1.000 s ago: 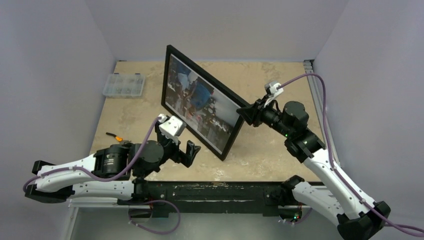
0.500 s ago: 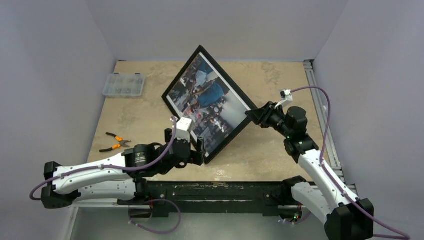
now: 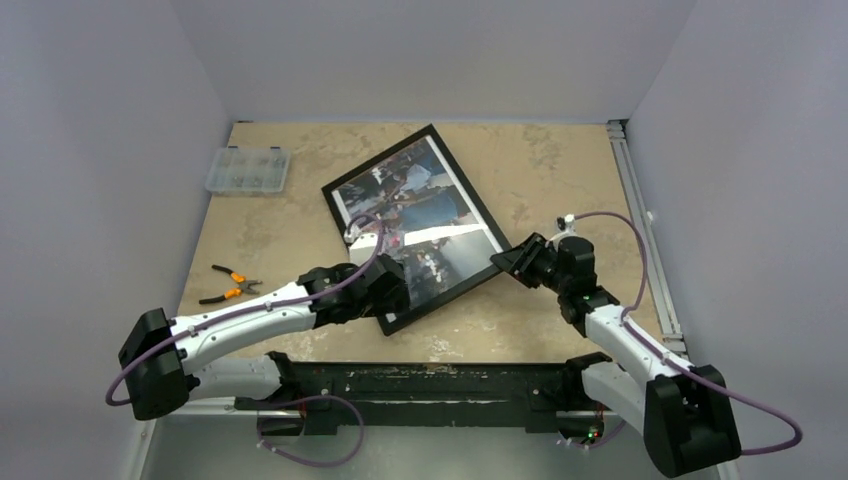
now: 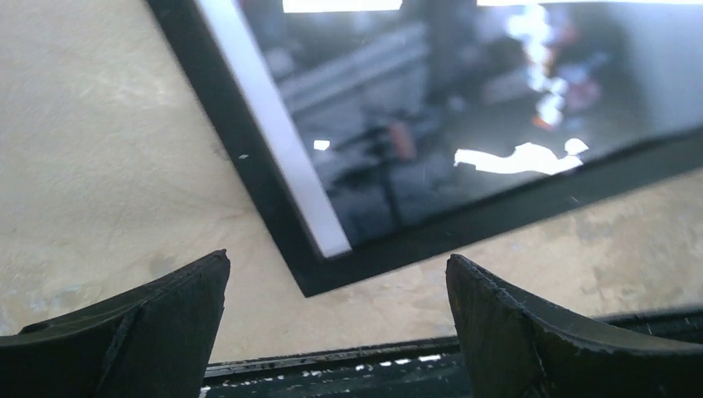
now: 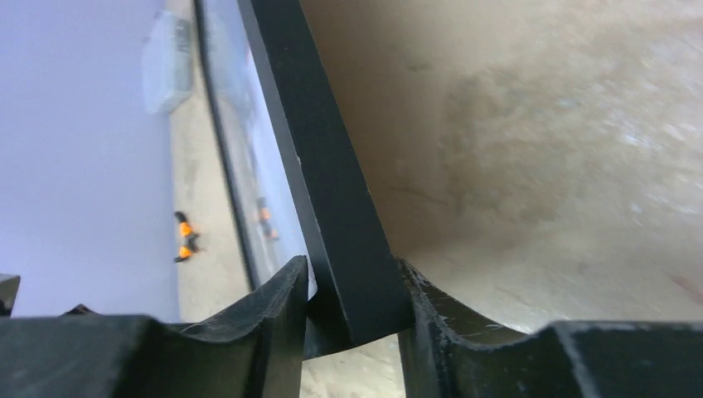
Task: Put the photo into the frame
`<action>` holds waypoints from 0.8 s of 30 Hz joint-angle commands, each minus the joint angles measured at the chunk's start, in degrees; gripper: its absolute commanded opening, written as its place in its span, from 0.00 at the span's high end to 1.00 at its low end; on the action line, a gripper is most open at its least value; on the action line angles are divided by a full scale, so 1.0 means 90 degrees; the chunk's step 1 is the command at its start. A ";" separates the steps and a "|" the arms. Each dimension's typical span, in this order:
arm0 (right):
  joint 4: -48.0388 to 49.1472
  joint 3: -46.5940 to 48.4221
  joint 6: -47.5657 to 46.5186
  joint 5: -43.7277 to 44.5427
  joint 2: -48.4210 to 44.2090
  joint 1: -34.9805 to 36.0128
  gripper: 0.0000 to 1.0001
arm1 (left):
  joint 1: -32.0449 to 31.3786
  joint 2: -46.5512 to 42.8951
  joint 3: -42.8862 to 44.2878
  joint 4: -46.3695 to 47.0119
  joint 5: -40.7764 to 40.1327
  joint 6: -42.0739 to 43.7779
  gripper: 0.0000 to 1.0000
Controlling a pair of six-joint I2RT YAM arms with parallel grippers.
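Frame (image 5: 313, 149) edge inside R pincer (image 5: 352, 278)

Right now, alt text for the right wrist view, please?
The frame's black edge stands between the right gripper's jaws, both pressing it. Its glossy photo faces left; tan table lies right, orange-handled pliers far left.

In the overhead view my left arm (image 3: 300, 305) covers part of the frame's left edge, and the left gripper (image 4: 336, 265) sits out of sight under its own wrist. Its camera shows the photo (image 4: 464, 99) only as blurred glare, cut off at top and right. I can't tell whether the right gripper (image 5: 352, 278) presses the frame's edge or merely flanks it. What the clear box (image 3: 247, 170) holds is too small to make out.
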 commanded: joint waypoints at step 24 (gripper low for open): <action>-0.1097 0.1574 -0.3001 -0.1017 0.2731 -0.0041 0.02 | 0.2754 0.1082 -0.1484 0.2805 0.2308 0.0476 0.04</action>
